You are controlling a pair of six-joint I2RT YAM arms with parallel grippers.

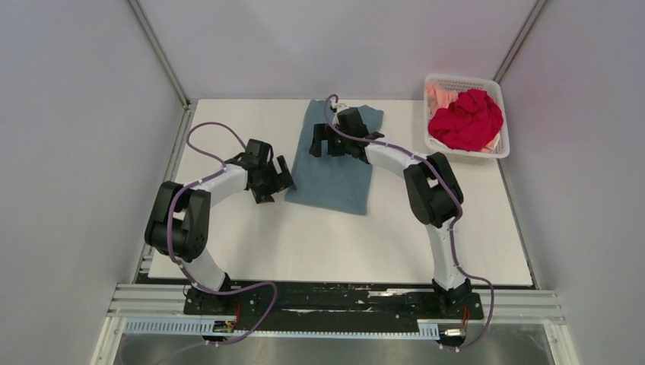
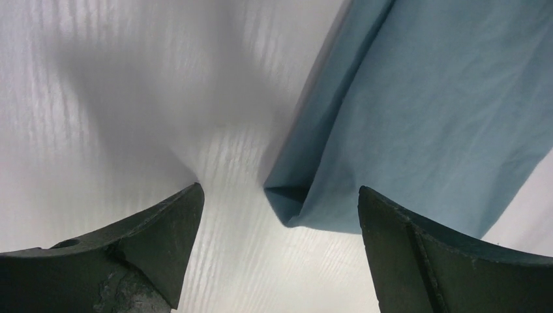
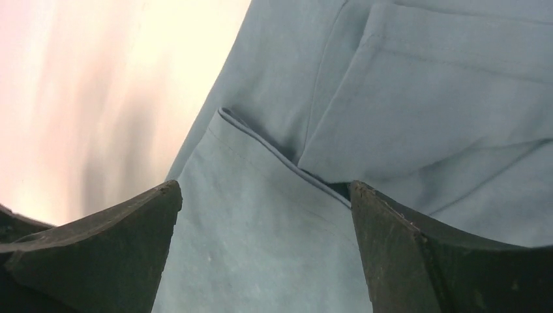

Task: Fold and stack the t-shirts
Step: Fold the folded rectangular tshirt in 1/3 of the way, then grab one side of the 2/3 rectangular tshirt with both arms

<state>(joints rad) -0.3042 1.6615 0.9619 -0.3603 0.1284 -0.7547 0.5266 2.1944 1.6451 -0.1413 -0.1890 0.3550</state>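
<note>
The teal-blue t-shirt (image 1: pixel 335 179) lies folded into a long strip at the back middle of the white mat. My left gripper (image 1: pixel 275 185) is open and empty at the strip's near left corner. In the left wrist view that corner (image 2: pixel 300 208) lies between the spread fingers of my left gripper (image 2: pixel 279 190). My right gripper (image 1: pixel 327 144) is open and empty over the strip's far half. In the right wrist view it (image 3: pixel 265 185) hangs above a folded sleeve and hem of the teal cloth (image 3: pixel 261 248). The red t-shirt (image 1: pixel 468 120) and the peach-pink t-shirt (image 1: pixel 440 96) lie crumpled in the basket.
The white mesh basket (image 1: pixel 464 78) stands at the back right corner of the mat (image 1: pixel 319 251). Grey walls close in the left, back and right sides. The arm bases and a metal rail run along the near edge.
</note>
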